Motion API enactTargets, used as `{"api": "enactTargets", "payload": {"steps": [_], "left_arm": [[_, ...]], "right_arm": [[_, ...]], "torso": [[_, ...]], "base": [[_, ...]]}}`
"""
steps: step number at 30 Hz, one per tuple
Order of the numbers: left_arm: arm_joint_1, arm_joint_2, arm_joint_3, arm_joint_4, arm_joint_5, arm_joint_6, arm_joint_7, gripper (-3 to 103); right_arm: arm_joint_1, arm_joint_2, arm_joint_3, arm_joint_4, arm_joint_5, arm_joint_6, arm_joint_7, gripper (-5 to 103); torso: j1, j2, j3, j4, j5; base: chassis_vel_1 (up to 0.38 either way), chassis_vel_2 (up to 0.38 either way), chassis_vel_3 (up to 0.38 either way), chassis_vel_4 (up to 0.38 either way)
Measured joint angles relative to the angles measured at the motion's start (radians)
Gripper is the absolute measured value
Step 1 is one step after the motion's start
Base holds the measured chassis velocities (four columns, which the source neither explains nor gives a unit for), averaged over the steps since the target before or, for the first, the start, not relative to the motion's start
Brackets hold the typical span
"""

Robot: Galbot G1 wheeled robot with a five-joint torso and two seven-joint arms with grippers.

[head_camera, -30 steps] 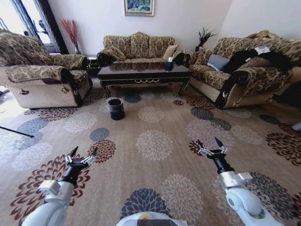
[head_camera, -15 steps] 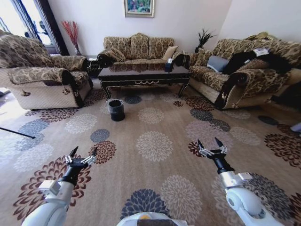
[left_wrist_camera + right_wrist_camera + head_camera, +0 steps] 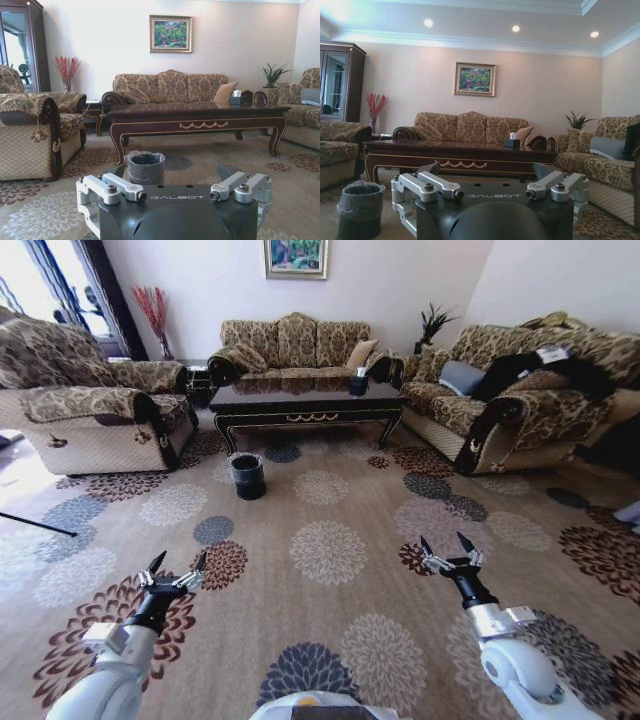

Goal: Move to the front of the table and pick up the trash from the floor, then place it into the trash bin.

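The dark glossy table (image 3: pixel 305 397) with gold trim stands ahead across the room, in front of the back sofa. The black-lined trash bin (image 3: pixel 247 475) sits on the floor (image 3: pixel 330 550) just before the table's left front leg. The trash is out of view. My left gripper (image 3: pixel 177 570) and right gripper (image 3: pixel 449 548) hover low over the flower carpet, both open and holding nothing, well short of the bin. The left wrist view looks straight at the bin (image 3: pixel 144 167) and table (image 3: pixel 200 112); in the right wrist view the bin (image 3: pixel 360 207) is off to one side.
Patterned sofas flank the carpet on the left (image 3: pixel 90 410), at the back (image 3: pixel 295 340) and on the right (image 3: pixel 520 390). A tissue box (image 3: pixel 358 380) stands on the table. A thin black rod (image 3: pixel 35 523) lies on the floor at the left.
The whole picture has shifted slightly, so the camera has moved a little. Both arms hold the same pose, and the grippers stay open.
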Motion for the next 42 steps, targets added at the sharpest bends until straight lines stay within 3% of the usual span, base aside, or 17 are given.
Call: {"api": "enactTargets", "payload": {"steps": [42], "left_arm": [[0.0,0.0,0.0,0.0,0.0,0.0,0.0,100]], "right_arm": [[0.0,0.0,0.0,0.0,0.0,0.0,0.0,100]], "torso": [[0.063,0.166,0.103,0.0,0.0]], "base": [[0.0,0.0,0.0,0.0]]}}
